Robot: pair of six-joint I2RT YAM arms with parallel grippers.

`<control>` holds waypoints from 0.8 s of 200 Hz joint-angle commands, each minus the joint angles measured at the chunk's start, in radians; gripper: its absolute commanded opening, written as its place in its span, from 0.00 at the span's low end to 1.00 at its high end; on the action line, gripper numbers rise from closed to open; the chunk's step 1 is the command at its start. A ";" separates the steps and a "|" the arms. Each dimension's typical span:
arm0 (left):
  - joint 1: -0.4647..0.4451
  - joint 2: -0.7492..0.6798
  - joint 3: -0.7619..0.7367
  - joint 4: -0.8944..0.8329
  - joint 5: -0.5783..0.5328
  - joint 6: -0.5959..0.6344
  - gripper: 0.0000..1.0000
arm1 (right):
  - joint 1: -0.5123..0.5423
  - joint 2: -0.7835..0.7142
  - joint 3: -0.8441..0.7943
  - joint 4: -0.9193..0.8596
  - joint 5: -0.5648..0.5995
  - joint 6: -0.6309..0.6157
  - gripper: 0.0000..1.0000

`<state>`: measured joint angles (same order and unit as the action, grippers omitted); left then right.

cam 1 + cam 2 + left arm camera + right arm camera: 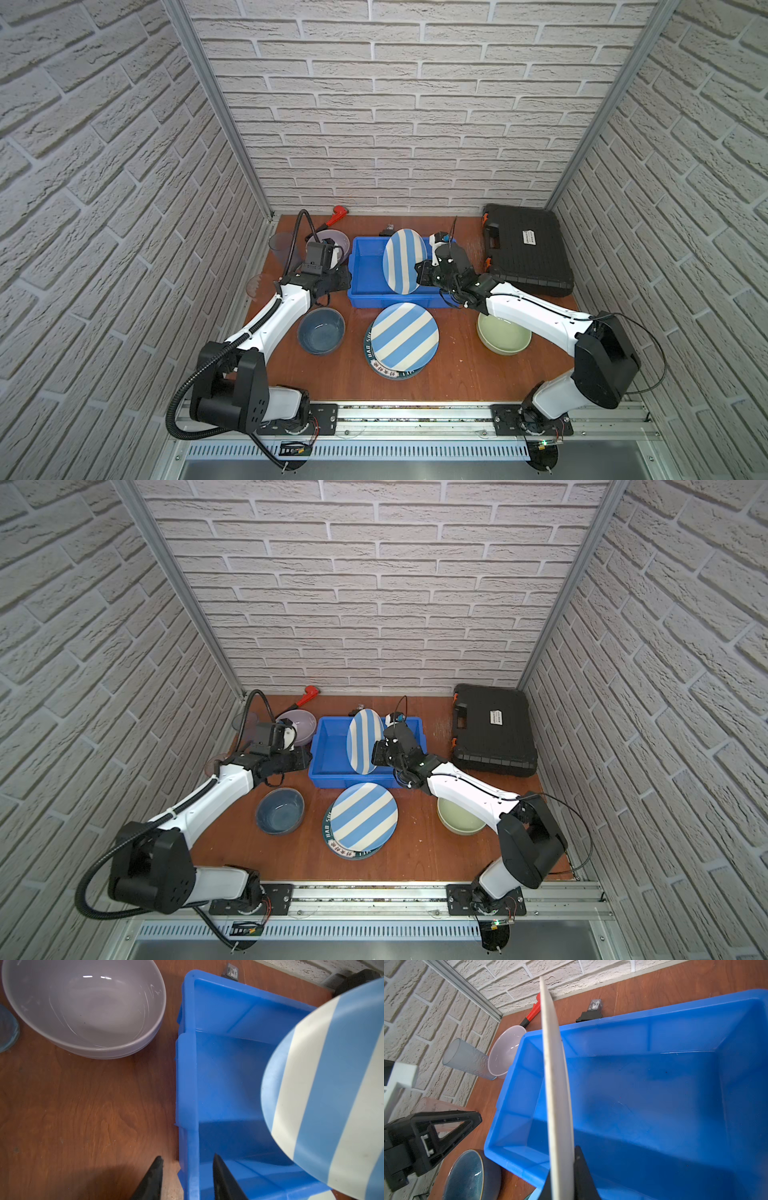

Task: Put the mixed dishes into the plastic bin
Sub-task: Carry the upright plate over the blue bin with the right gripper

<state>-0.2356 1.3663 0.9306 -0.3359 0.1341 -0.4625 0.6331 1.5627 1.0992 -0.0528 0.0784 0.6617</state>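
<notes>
The blue plastic bin stands at the back middle. My right gripper is shut on a blue-and-white striped plate, held on edge over the bin. My left gripper is open, one finger on each side of the bin's left wall. A second striped plate lies on a lettered plate. A dark blue bowl, pale green bowl and lilac bowl sit on the table.
Two tumblers stand by the left wall. A black tool case lies at the back right, and a red-headed wrench lies at the back wall. A small black object sits behind the bin.
</notes>
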 commanded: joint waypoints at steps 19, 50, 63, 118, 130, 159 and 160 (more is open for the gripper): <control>0.000 0.073 0.052 0.045 0.018 0.025 0.33 | 0.001 0.068 0.068 0.119 -0.048 0.028 0.06; -0.009 0.132 0.081 0.034 0.015 0.032 0.29 | -0.011 0.145 0.093 0.175 -0.114 0.045 0.06; -0.015 0.154 0.092 0.028 0.015 0.037 0.27 | -0.019 0.178 0.094 0.218 -0.159 0.066 0.06; -0.031 0.206 0.123 0.004 0.018 0.045 0.18 | -0.030 0.286 0.120 0.255 -0.220 0.123 0.06; -0.034 0.208 0.124 0.005 0.020 0.043 0.16 | -0.031 0.301 0.123 0.255 -0.228 0.128 0.06; -0.039 0.209 0.126 0.003 0.025 0.038 0.14 | -0.030 0.330 0.126 0.256 -0.241 0.143 0.06; -0.039 0.209 0.126 0.003 0.025 0.038 0.14 | -0.030 0.332 0.126 0.257 -0.240 0.143 0.06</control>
<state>-0.2630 1.5608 1.0428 -0.3283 0.1440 -0.4274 0.6056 1.8870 1.1992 0.1318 -0.1360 0.7834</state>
